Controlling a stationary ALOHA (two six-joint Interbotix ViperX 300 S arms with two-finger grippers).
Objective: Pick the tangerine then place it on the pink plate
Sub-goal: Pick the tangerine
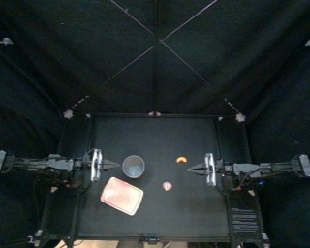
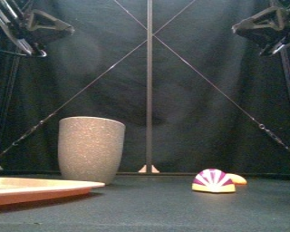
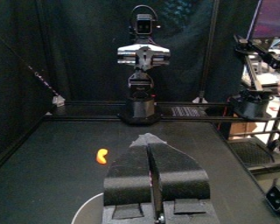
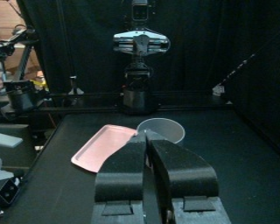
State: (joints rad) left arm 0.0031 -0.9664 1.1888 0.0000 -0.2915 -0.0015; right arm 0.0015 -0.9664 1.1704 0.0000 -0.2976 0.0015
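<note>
**Surface.** Black table (image 1: 158,131) inside a booth of black curtains, with one arm entering from each side.

**Grippers, two.**
- Left gripper (image 3: 150,147): jaws pressed together with nothing between them. It hangs over the table's left part, just beside the grey cup, and touches no object.
- Right gripper (image 4: 147,142): jaws pressed together and empty. It hangs over the table's right part, pointing inward, and touches nothing.
- The two grippers face each other across the middle of the table.

**Tangerine, one.** A small orange toy (image 1: 184,159) lies on the bare table right of centre. It is near the tips of the right gripper and clear of them, and well apart from the pink plate. In the left wrist view it shows alone on the dark surface (image 3: 101,157). From the front only its edge shows (image 2: 237,178), behind the striped toy.

**Pink plate, one.** A flat pink tray (image 1: 123,195) sits left of centre toward the table's front edge, with nothing on it.

**Grey cup, one.** A tall speckled cup (image 2: 91,147) stands upright behind the tray, between the two grippers.

**Striped toy, one.** A domed piece in pink, purple and white (image 2: 212,180) lies in front of the tangerine and to the right of the tray, touching neither gripper.
</note>
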